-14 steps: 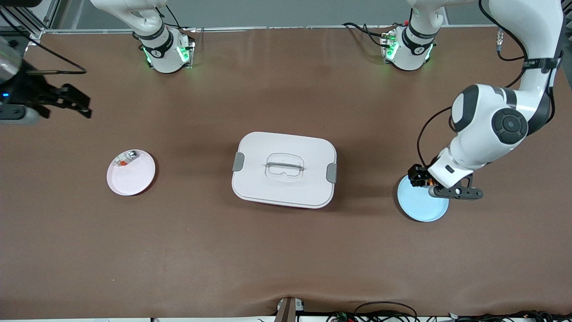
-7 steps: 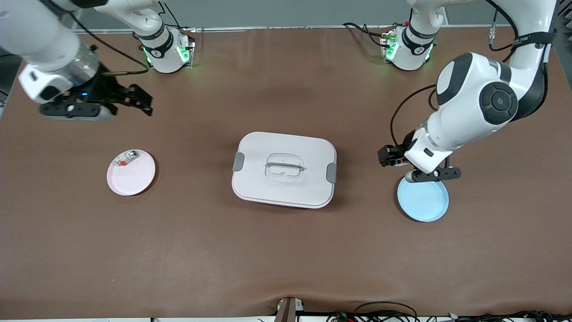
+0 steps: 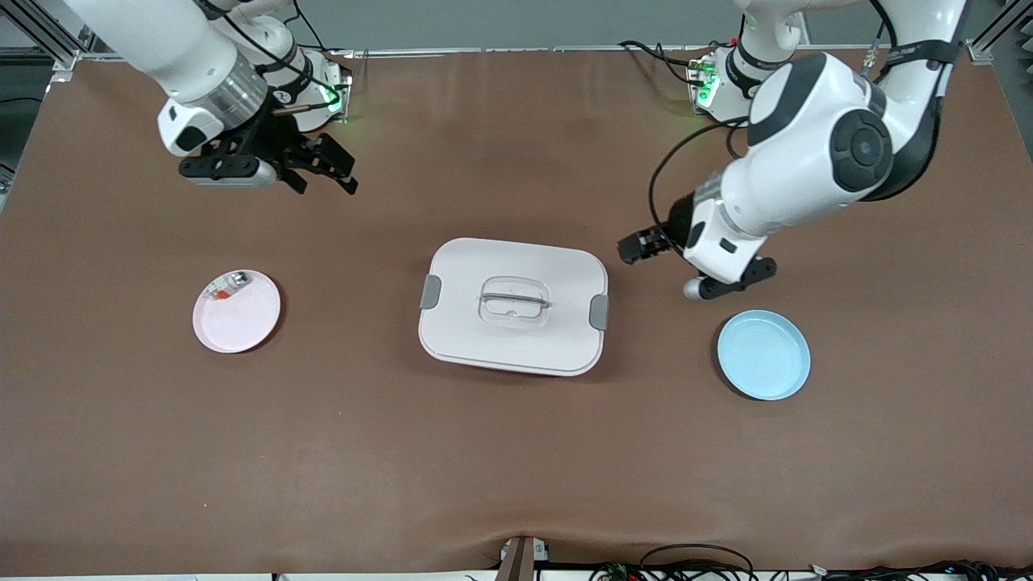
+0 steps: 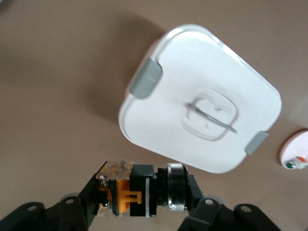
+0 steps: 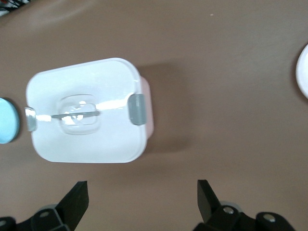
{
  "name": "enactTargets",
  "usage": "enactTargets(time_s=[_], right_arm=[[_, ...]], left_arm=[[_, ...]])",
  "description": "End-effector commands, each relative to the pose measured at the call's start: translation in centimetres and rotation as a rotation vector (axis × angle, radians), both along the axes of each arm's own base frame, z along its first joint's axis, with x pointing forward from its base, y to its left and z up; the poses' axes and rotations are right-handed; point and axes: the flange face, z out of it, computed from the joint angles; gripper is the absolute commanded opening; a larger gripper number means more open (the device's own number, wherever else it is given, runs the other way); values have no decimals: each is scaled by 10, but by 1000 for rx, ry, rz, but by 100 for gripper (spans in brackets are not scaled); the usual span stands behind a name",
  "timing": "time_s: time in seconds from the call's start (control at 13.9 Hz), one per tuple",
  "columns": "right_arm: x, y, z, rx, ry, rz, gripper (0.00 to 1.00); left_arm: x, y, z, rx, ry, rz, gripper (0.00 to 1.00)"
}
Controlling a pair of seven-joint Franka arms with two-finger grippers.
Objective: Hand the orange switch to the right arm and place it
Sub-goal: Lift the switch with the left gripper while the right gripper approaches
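Note:
My left gripper (image 3: 640, 246) is shut on the orange switch (image 4: 129, 194), a stubby black part with an orange band, held crosswise between the fingers. It hangs over bare table beside the white box's (image 3: 513, 305) end toward the left arm. In the left wrist view the gripper (image 4: 144, 193) has the box (image 4: 202, 115) past it. My right gripper (image 3: 332, 168) is open and empty, over the table near the right arm's base. In the right wrist view the gripper (image 5: 143, 198) has wide-apart jaws, with the box (image 5: 86, 113) past them.
A blue plate (image 3: 763, 355) lies empty toward the left arm's end, nearer the front camera than the left gripper. A pink plate (image 3: 242, 319) toward the right arm's end holds a silvery-white part (image 3: 226, 286) with a red-orange strip. The white lidded box stands mid-table.
My left gripper has lifted off the blue plate with the switch and moved toward the box. My right arm has swung in from the table's end toward the middle.

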Motion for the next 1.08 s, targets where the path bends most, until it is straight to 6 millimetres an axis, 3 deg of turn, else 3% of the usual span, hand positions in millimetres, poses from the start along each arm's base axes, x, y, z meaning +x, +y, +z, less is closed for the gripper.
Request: enactTargets(time_s=[0.0,0.14,0.29,0.43,0.72,0.79,1.01], right_arm=[[-17,25,-7,106,-10,-69,100],[-25,55,-7,161,-27,-131,100],[-26,86,-19,215,-34,-181,100],[-30,111,-29,301,-16,-225,100],[-23,135,-55,379,48,-301,100],[-23,141,-59,384,67,-311,100],[-23,145,-58,388,95,-338,100]], left_arm=[[-5,-33,9,-73,114,91,0],[-11,-53,7,-75,188,165,0],[-21,-79,2,-88,254,200,0],[-18,-94,-8,-113,325,238,0],[-21,-125,-12,-180,387,289,0],[-23,-134,-21,-175,406,309,0],[-30,-149,-34,-158,440,335,0]])
